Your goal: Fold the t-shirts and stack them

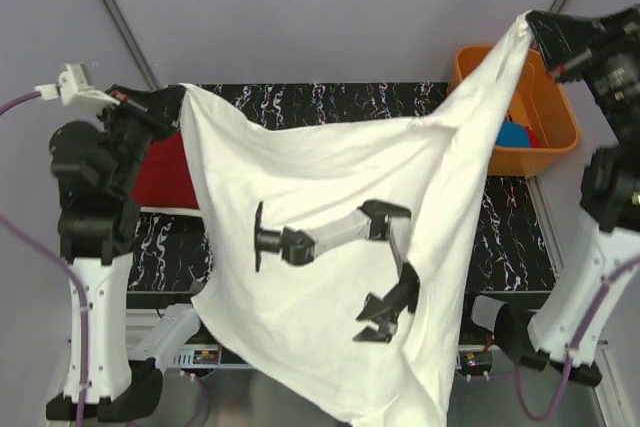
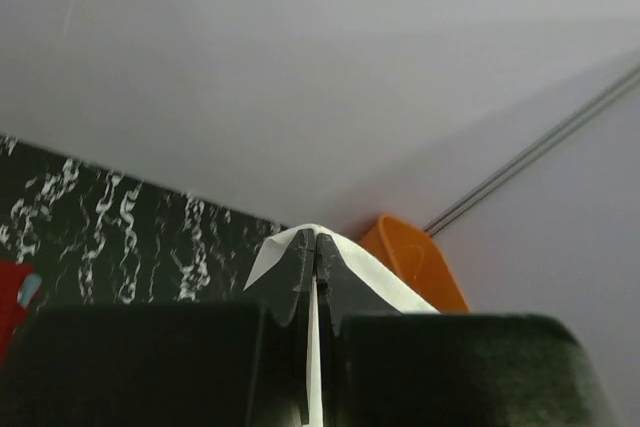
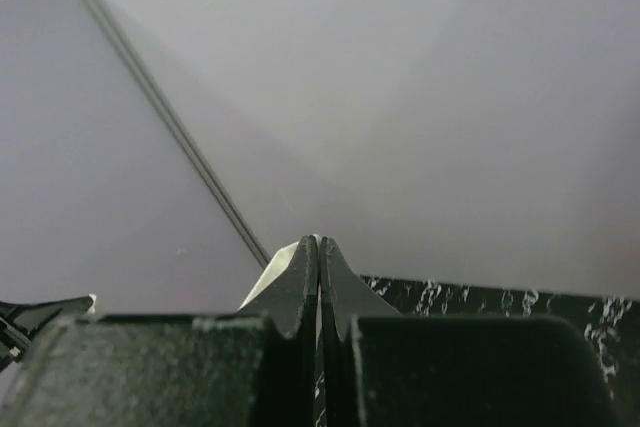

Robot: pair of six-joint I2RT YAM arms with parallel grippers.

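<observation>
Two sets of jaws are clamping cloth. I am reading the left gripper (image 2: 316, 239) as fully clenched, with a sliver of white fabric pinched between its fingers (image 2: 288, 277). The right gripper (image 3: 318, 240) is likewise clenched on a white fold.

Both are gripping the white t-shirt (image 1: 330, 167), which is hanging as a wide sheet between them above the black marbled table (image 1: 330, 99). The held edge is running from the left jaws, over the table's far end, up to the right jaws, which are sitting higher and farther out, above the orange basket (image 1: 468, 65). From both jaws the shirt is falling downward and toward the arm bases, so I judge that laying it flat is calling for the right arm to travel farther.

The red t-shirt (image 1: 165, 175) is lying on the table just behind the sheet's left side. A blue t-shirt (image 1: 515, 135) is showing inside the basket.

The sheet is covering most of the table. Its lowest point is running off the bottom of the top view. I cannot tell which edge the jaws are holding.
</observation>
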